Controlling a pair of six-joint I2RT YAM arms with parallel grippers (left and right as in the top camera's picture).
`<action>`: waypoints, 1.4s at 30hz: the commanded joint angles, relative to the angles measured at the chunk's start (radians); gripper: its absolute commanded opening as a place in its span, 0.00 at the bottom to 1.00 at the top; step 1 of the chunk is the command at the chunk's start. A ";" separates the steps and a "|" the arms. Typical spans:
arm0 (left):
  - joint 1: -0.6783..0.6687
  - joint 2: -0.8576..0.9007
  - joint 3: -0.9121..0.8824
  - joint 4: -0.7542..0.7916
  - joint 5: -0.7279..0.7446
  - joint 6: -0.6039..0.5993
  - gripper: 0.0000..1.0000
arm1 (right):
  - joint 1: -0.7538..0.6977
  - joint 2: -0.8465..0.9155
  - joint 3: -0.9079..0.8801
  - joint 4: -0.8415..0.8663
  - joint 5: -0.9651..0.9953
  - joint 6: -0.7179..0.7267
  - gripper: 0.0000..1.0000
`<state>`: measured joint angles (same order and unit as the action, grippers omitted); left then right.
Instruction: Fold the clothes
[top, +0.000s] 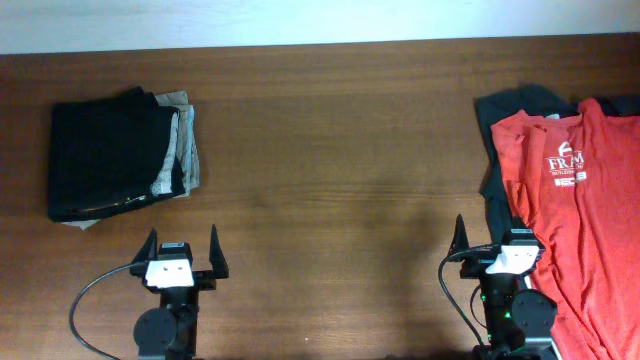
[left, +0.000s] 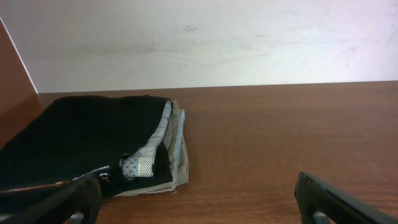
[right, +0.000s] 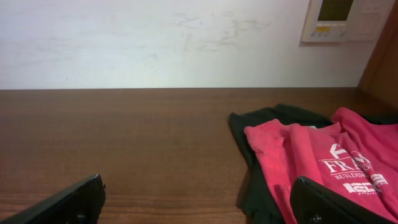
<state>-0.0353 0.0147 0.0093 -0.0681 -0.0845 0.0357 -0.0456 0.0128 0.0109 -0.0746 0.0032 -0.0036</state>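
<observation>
Hovering above the near edge of the brown wooden table (top: 330, 150), the left gripper (top: 182, 240) and right gripper (top: 492, 238) both gape empty. The rumpled orange-red cotton T-shirt with white lettering (top: 580, 200) lies at the table's right end, just beside the right gripper, likely staged for folding.

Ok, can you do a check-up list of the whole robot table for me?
Surface: brown wooden table.
Job's things: orange-red T-shirt, unfolded, at the right edge, partly over a dark garment.
Clutter: folded black and grey stack, far left.
Grippers: left gripper and right gripper, fingers open, holding nothing.
Cables: left cable and right cable, black, each looping from its gripper.
Surroundings: white wall, wall panel with a small screen.
</observation>
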 joint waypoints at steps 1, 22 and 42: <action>-0.003 -0.008 0.000 -0.008 0.011 0.014 0.99 | 0.005 -0.006 -0.005 -0.006 0.009 0.002 0.99; -0.003 -0.008 0.000 -0.008 0.011 0.014 0.99 | 0.005 -0.006 -0.005 -0.006 0.009 0.002 0.99; -0.003 0.349 0.348 0.136 0.090 0.015 0.99 | 0.005 0.170 0.311 -0.058 -0.254 0.057 0.99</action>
<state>-0.0364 0.2295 0.2276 0.0933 -0.0097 0.0383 -0.0456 0.1070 0.2501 -0.1089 -0.2379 0.0170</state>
